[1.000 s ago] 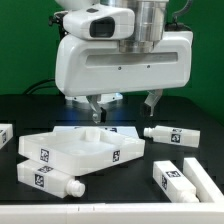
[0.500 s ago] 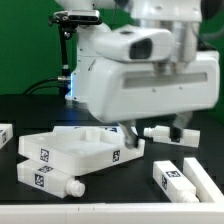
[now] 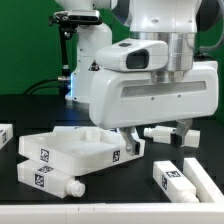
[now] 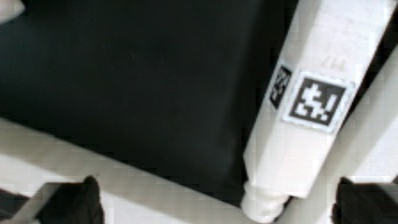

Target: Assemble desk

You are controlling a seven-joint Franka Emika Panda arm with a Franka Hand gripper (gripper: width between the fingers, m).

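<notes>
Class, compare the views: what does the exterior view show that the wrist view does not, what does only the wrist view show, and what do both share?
Exterior only: the whole square panel, a spare leg before it, and the arm's white body. Wrist only: a close look at the tag on one leg. Both: that leg on the black table, below the fingertips of the open gripper.

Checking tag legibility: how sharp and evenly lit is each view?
Exterior view: even light, panel tags crisp. Wrist view: leg soft and overexposed, its tag readable; fingers dark and blurred.
</notes>
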